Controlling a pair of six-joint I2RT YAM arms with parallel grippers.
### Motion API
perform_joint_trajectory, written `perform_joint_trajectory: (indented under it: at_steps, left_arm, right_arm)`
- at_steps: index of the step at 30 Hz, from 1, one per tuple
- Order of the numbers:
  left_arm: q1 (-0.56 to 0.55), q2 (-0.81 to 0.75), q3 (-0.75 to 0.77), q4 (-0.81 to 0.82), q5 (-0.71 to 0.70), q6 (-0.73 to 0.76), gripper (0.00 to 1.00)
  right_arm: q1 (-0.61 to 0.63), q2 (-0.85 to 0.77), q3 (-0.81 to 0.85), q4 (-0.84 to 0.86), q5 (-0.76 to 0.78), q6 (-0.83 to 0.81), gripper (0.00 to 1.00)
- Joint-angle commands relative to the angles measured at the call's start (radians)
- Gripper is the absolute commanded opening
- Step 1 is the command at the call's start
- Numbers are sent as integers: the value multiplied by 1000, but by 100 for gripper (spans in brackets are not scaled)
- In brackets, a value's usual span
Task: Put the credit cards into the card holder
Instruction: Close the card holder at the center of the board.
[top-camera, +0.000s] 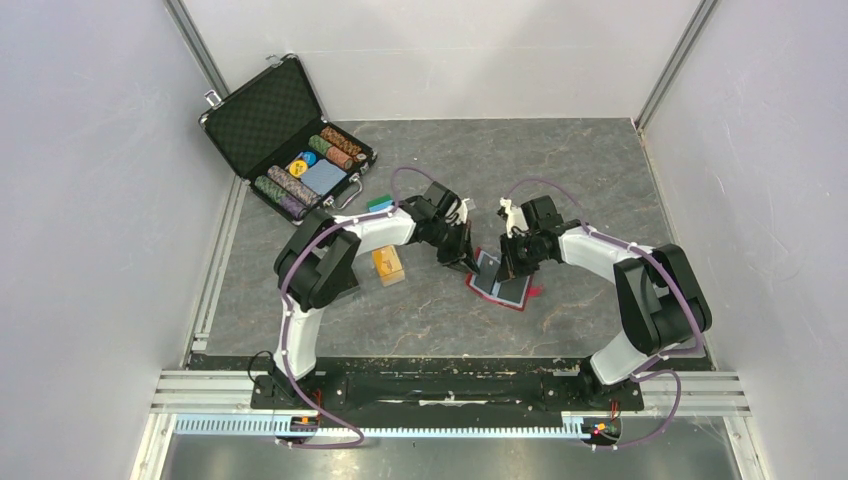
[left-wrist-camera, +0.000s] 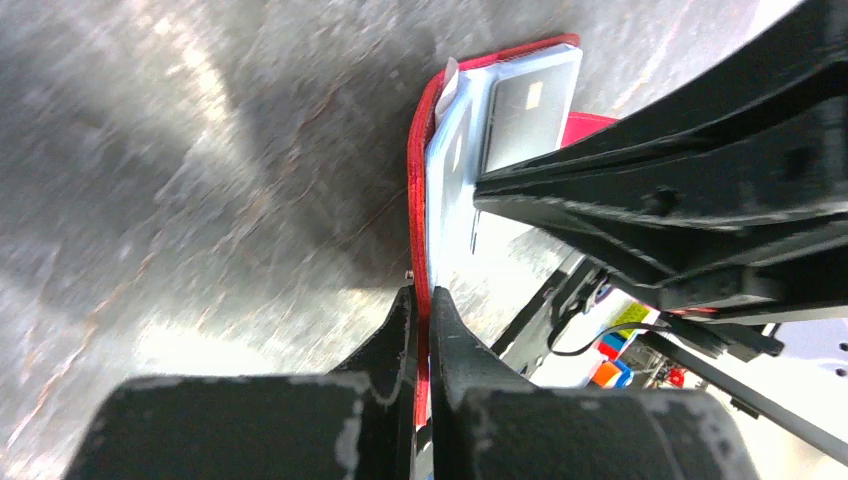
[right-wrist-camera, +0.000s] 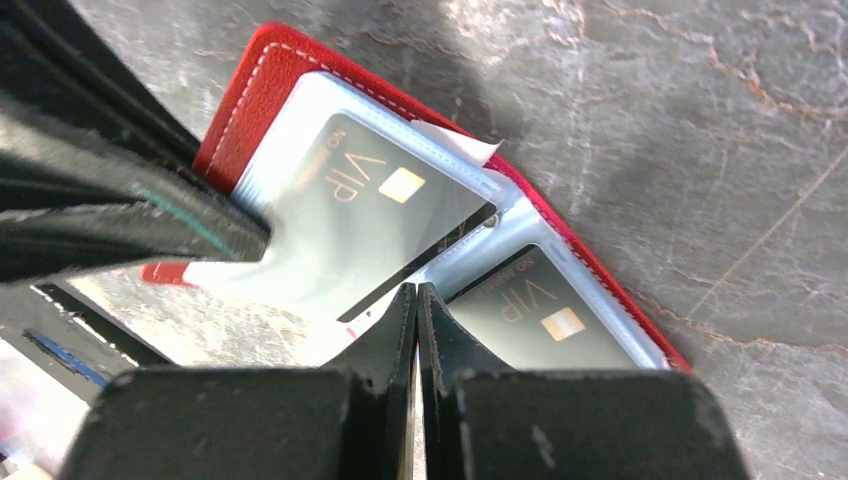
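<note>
Top view: even, diffuse light from above, sharp from corner to corner; only soft, short shadows on the table (top-camera: 420, 320). Left wrist view: table surface streaked with motion blur, white glare low at left, near foreground out of focus. Right wrist view: bright, glare patch at top; clear sleeves of the card holder (right-wrist-camera: 245, 75) hazy with reflection.

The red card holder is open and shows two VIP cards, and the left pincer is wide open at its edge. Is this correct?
Not quite. The left pincer is not wide open: the left wrist view shows its jaws shut on the red edge of the card holder. The rest holds: the holder is open and shows two VIP cards.
</note>
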Motion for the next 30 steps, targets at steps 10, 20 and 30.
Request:
perform_joint_trajectory:
  at_steps: [10, 20, 30]
  left_arm:
    - [44, -184, 71, -527, -434, 269, 3]
    - [-11, -148, 141, -450, -265, 209, 51]
    - [-69, -84, 153, -322, -154, 134, 60]
  right_arm:
    - [-2, -29, 38, 90, -134, 68, 0]
    - [-59, -47, -2, 204, -264, 193, 0]
    - [-126, -99, -31, 228, -273, 218, 0]
